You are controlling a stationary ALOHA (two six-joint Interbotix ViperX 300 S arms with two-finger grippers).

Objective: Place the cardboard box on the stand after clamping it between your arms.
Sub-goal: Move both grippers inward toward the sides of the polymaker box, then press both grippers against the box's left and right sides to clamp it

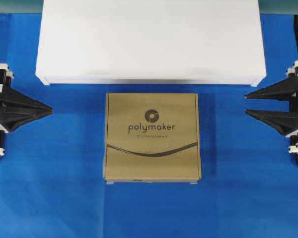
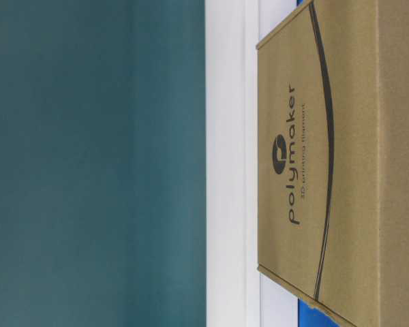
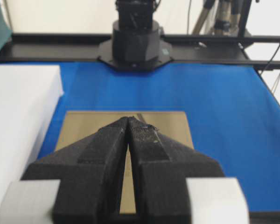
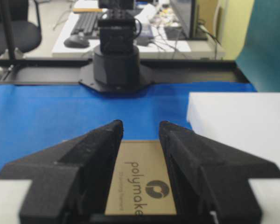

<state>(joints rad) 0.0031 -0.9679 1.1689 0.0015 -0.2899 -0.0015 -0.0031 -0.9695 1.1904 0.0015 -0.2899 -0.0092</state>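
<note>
The cardboard box (image 1: 152, 137) lies flat on the blue cloth (image 1: 64, 198), just near of the stand (image 1: 150, 42) and midway between both arms, the left gripper (image 1: 50, 110) pinched closed, the right gripper (image 1: 246, 104) parted, both empty, neither nearer.

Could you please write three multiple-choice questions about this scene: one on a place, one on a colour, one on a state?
1. Where is the cardboard box?
A. on the white stand
B. on the blue cloth, in front of the stand
C. between closed pincers

2. What colour is the box logo?
A. dark
B. red
C. green

3. How do the two pincers stand?
A. both open
B. both shut
C. left shut, right open

Answers:
1. B: the box lies on the cloth, short of the stand.
2. A: the print is dark.
3. C: the left pincer has its tips together, while the right pincer shows a gap.
</note>
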